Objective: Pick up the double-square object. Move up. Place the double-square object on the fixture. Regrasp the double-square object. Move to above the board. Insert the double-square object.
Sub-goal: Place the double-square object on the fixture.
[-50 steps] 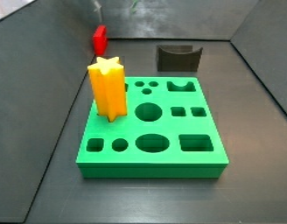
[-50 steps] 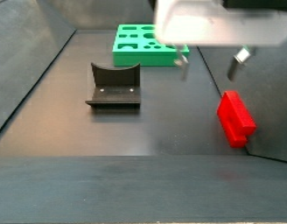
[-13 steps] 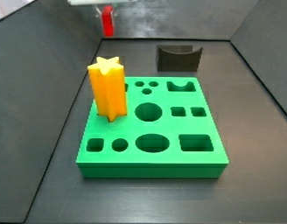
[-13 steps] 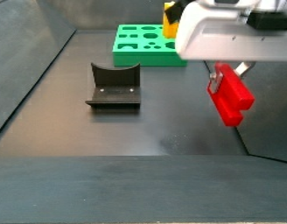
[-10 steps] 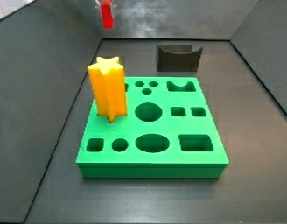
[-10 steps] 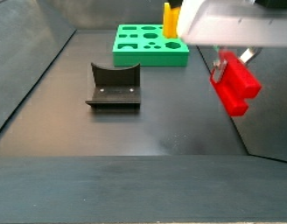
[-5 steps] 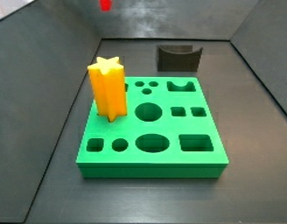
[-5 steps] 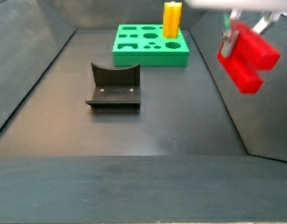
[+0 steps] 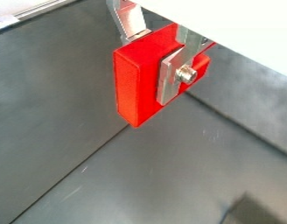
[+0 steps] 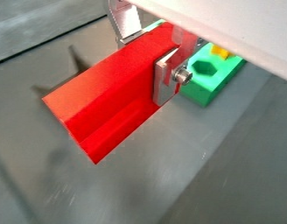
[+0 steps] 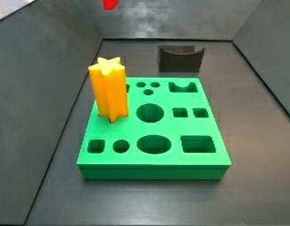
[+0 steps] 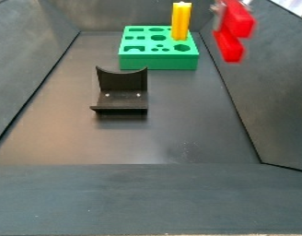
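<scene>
Tool (image 9: 157,52) clamped on the red peg (image 9: 143,77), flat silver plates pressing its smooth blocky sides in both wrist views; peg is high off the table (image 12: 154,129), at the top edge in both side views w/ only a sliver showing in one (image 11: 110,3). Fixture (image 12: 119,90), dark matte block w/ U-notch, sits apart from the glossy green board (image 11: 154,132). Board has round, square & other cut-outs, w/ a yellow star prism (image 11: 109,87) upright in it.
</scene>
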Available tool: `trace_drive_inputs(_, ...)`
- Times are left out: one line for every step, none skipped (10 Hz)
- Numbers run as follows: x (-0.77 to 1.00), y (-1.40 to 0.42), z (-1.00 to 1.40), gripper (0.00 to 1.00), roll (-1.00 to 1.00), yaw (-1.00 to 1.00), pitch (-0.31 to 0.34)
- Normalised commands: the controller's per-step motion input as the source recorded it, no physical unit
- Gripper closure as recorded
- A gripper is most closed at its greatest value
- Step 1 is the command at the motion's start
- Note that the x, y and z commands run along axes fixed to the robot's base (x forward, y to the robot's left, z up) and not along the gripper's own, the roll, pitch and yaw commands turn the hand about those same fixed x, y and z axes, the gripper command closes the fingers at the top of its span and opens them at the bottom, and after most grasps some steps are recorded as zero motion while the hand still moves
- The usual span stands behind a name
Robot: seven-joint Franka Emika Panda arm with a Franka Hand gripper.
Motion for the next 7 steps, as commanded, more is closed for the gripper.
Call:
trace_drive_inputs(1.0, -0.62, 0.07, 1.0, -0.15, -0.07, 0.144)
trace_drive_inputs(1.0, -0.51, 0.07, 1.0, -0.1, -0.01, 0.129)
trace_drive_inputs(1.0, -0.44, 0.06, 1.0, -0.08, 0.0, 0.122)
trace_drive_inputs(1.0, -0.39, 0.05, 1.0, -0.08, 0.01, 0.122)
trace_drive_inputs(1.0, -0.33, 0.05, 1.0, -0.09, 0.01, 0.128)
trace_drive_inputs(1.0, -0.28, 0.04, 1.0, -0.09, 0.01, 0.137)
trace_drive_inputs(1.0, -0.24, 0.04, 1.0, -0.09, 0.01, 0.142)
